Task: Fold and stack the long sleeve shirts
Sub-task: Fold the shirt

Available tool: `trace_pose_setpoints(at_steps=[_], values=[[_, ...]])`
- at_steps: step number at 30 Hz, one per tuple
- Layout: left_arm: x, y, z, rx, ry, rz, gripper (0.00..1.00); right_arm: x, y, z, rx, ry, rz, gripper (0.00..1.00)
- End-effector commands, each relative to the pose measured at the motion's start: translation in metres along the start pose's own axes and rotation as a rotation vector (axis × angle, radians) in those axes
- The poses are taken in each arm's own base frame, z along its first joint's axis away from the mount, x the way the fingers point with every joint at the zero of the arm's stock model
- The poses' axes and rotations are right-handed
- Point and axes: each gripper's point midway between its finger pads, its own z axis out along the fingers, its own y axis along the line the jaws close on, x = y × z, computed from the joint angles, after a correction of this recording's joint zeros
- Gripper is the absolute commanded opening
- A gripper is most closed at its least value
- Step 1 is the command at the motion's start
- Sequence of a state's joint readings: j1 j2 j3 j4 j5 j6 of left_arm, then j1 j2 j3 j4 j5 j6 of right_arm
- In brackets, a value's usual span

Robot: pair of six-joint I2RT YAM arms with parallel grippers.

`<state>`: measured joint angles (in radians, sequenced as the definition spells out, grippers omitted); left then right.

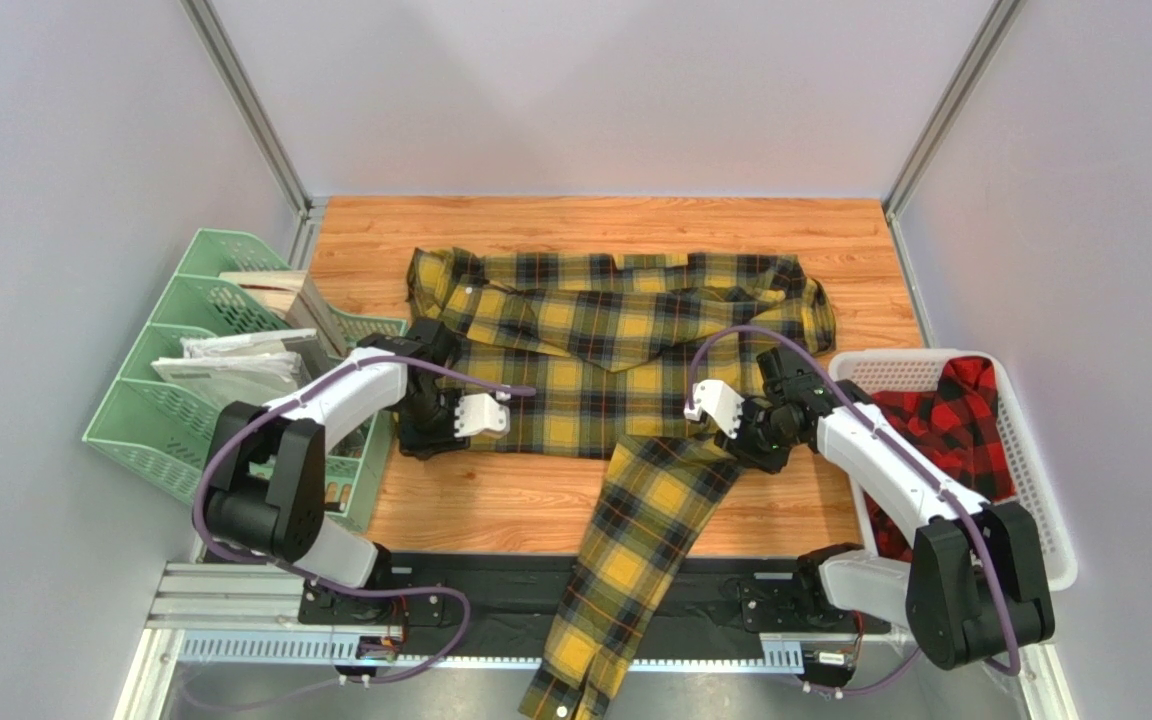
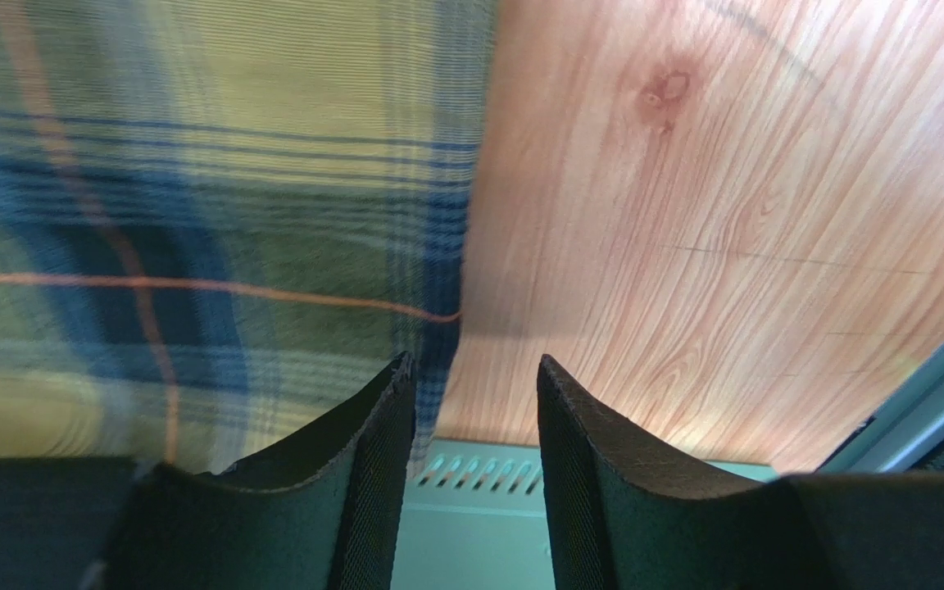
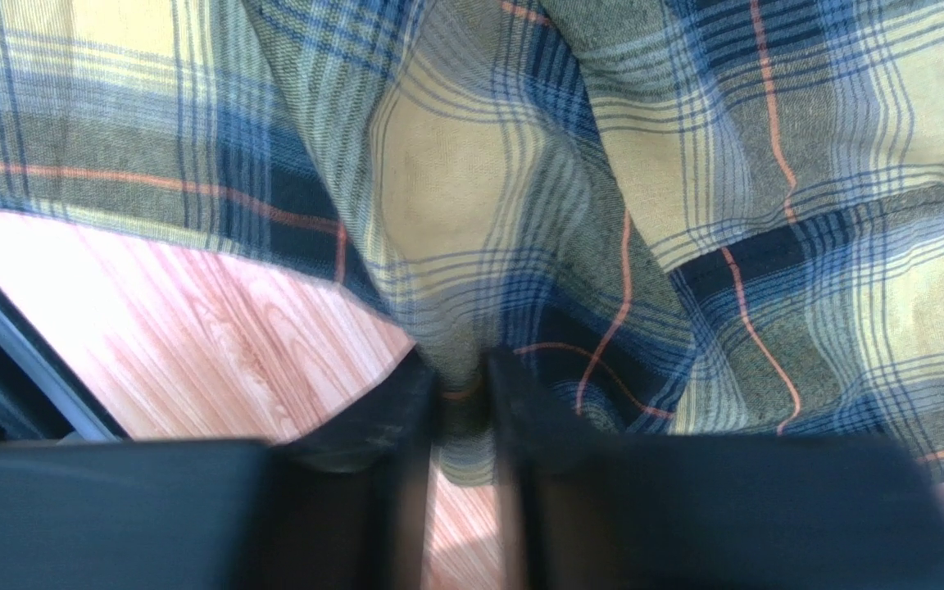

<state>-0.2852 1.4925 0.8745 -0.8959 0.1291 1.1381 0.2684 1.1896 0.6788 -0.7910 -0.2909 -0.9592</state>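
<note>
Worktop (image 1: pixel 507 518), centre frame: yellow shirt (image 1: pixel 597 338), fold starting; right hand (image 3: pixel 465 387) pinches it, left hand (image 2: pixel 477 393) spread; we'd close left next.

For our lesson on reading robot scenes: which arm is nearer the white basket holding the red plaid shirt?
Right. The right arm reaches alongside the basket's rim; the left arm is at the yellow shirt's opposite side, far from it.

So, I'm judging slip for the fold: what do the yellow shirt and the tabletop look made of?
The yellow shirt: soft woven cloth, likely flannel, matte; it creases and drapes. The tabletop: wood-grain surface, perhaps laminate, smooth; grain lines and a knot show.
</note>
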Motion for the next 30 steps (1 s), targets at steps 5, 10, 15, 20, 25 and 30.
trace_pose_setpoints(at_steps=[5, 10, 15, 20, 25, 30], values=[[0.013, 0.015, 0.025, -0.034, 0.048, 0.083, 0.37, 0.013, -0.009, -0.003, 0.058, 0.069, -0.029, 0.00], [0.002, 0.012, 0.022, -0.020, -0.009, 0.083, 0.11, 0.027, 0.003, -0.016, 0.054, 0.102, -0.045, 0.00], [-0.012, -0.006, 0.010, 0.033, -0.087, 0.108, 0.00, 0.038, 0.020, -0.030, 0.019, 0.126, -0.024, 0.00], [-0.019, -0.030, -0.008, 0.101, -0.147, 0.150, 0.00, 0.040, 0.031, -0.037, -0.003, 0.126, -0.013, 0.00], [-0.033, -0.032, -0.042, 0.110, -0.227, 0.135, 0.00, 0.028, 0.023, -0.049, 0.014, 0.107, 0.002, 0.00], [-0.039, -0.004, -0.076, 0.061, -0.278, 0.062, 0.00, 0.007, -0.004, -0.072, 0.079, 0.064, 0.026, 0.00]])
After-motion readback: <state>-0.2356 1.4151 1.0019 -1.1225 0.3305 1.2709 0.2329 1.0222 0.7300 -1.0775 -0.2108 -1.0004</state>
